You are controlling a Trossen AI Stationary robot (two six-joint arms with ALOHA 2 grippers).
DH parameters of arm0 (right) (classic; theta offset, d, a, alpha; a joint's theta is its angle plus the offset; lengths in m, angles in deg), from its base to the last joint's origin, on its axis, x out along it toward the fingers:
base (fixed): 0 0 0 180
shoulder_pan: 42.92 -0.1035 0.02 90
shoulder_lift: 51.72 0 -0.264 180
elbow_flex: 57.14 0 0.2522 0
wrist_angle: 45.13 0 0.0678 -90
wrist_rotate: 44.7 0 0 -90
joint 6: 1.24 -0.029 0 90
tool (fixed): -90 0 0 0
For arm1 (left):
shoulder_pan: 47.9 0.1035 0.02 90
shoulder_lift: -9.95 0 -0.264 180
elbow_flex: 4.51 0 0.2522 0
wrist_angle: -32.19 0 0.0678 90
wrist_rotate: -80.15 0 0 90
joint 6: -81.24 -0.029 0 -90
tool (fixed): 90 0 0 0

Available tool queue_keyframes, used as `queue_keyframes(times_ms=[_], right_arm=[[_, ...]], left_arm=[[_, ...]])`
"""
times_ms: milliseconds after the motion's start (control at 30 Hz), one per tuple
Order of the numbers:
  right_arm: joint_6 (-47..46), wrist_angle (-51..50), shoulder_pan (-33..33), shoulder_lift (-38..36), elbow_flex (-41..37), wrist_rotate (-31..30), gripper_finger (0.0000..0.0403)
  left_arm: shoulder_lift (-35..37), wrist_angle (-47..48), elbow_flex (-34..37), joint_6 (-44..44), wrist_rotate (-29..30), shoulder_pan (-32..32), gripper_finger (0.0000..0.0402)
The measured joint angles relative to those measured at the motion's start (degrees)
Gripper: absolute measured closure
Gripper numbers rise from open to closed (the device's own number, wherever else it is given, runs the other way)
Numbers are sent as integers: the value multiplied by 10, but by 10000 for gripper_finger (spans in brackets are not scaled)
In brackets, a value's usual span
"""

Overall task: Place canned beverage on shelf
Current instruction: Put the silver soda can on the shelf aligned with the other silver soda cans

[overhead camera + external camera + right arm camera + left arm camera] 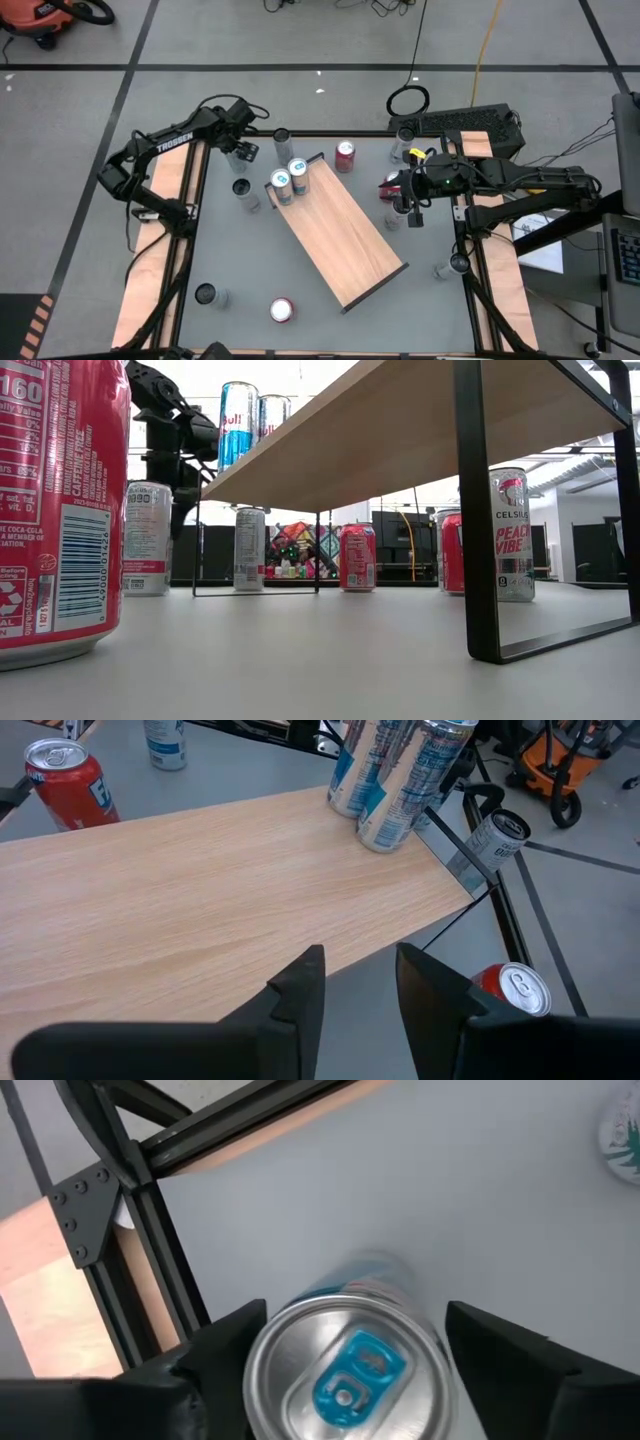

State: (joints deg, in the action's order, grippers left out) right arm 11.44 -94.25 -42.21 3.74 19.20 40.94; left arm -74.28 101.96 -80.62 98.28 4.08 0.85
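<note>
The shelf (340, 225) is a light wooden board on a black frame, lying diagonally mid-table. Two blue-and-silver cans (281, 183) (297, 170) stand upright on its far-left end; they also show in the right wrist view (400, 780). My left gripper (243, 152) is past that end, near the table's far-left corner, closing on a silver can with a blue tab (345, 1375). My right gripper (408, 205) hovers nearly closed and empty (360, 980) beside the shelf's right long edge, near a red can (510, 990). My left gripper has one finger on each side of the can's wall, just below its top rim (262, 1370). The fingers (500, 1355) come from above, pointing down. The can is upright, top up. Its own top hides whether its base is on the table.
Loose cans stand around the shelf: red ones at the far edge (345, 155) and near edge (281, 310), a dark-topped one (241, 188) by the left gripper, and others (205, 294) (395, 218) (443, 270). Pale wood strips (150, 270) line both table sides.
</note>
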Motion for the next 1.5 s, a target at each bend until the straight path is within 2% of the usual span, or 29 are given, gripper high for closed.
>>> queue_keyframes(times_ms=[233,467,733,1167,1500], right_arm=[[-11,0,0,0,0,0,305],[-17,-1,0,7,0,0,305],[-18,2,0,35,0,1,305],[-15,72,0,56,0,0,305],[18,176,-22,85,0,-18,305]], left_arm=[[1,3,-4,-4,0,0,169],[10,24,-41,-2,-4,-9,169],[56,68,-96,7,-24,-31,169],[151,81,-191,50,-34,-123,169],[183,7,-247,55,-33,-211,169]])
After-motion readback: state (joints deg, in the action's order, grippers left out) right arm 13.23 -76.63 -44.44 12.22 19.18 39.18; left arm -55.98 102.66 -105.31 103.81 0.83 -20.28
